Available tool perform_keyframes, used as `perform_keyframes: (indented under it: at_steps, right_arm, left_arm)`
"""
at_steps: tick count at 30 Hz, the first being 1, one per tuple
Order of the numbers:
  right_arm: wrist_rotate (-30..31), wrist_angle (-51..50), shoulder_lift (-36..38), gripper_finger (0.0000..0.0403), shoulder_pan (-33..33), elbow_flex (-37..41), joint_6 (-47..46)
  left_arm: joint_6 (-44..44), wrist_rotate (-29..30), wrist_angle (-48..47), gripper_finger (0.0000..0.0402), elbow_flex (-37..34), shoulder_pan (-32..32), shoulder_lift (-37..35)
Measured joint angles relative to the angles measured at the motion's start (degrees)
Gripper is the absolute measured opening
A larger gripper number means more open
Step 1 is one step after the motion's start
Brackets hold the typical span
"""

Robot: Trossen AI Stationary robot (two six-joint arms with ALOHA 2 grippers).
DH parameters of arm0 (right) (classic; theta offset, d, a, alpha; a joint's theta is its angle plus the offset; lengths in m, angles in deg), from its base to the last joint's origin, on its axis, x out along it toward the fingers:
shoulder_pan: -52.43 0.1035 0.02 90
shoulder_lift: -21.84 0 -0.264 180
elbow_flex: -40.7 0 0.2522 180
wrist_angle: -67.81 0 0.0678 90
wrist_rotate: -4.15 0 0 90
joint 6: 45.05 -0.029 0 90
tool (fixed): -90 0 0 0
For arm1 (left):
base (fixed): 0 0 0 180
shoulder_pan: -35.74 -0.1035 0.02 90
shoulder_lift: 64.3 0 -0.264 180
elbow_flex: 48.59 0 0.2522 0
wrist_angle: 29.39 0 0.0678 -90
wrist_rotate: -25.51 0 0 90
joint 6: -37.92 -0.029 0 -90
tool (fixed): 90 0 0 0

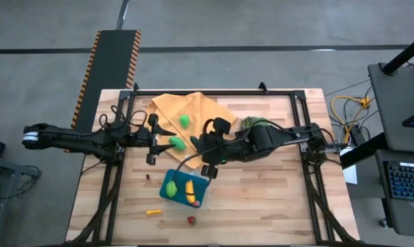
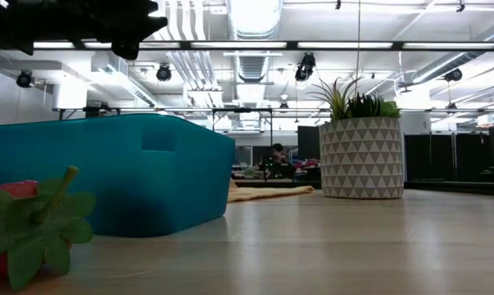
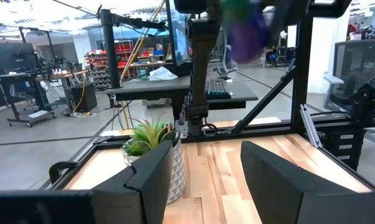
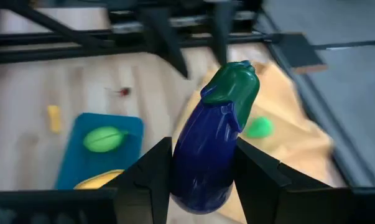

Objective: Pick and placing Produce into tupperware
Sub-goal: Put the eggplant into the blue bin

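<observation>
While the right gripper clasped the eggplant, the tupperware held three pieces; left fingers parted, several pieces remained

The high view looks straight down on the whole table from well above. The low view sits at table-top height, very near the tupperware, facing level across to the plant and the room behind. The left wrist view looks level across the table at the same plant. The right wrist view looks down from close above onto the tupperware and cloth, which the high view also shows.
</observation>
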Motion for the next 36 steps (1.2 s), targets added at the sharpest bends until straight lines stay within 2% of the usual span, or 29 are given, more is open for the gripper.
perform_keyframes:
  at_steps: [7,14,22,25,30,36]
  right_arm:
    - [-10.5,11.1,0.4,0.0137,0.3,0.0,6.1]
    - [-9.4,13.9,1.0,0.0136,2.0,0.0,10.6]
    - [-8.1,13.6,5.3,0.0129,3.6,1.4,12.2]
    - [-8.1,15.1,7.3,0.0129,4.2,4.5,12.1]
    - [-9.0,23.0,9.9,0.0128,4.3,11.8,12.7]
    - [-18.7,38.9,11.0,0.0128,3.8,22.0,16.9]
  left_arm:
    - [-0.1,0.0,0.1,0.0178,0.0,0.0,-0.4]
    - [-0.1,0.0,0.1,0.0178,0.0,0.0,-0.3]
    - [0.0,0.0,0.1,0.0178,0.0,0.0,-0.3]
    - [0.0,-0.1,0.1,0.0178,0.0,0.0,-0.3]
    - [-0.1,-0.1,0.1,0.0178,0.0,0.0,-0.3]
    - [-0.1,-0.1,0.2,0.0178,0.0,0.0,-0.4]
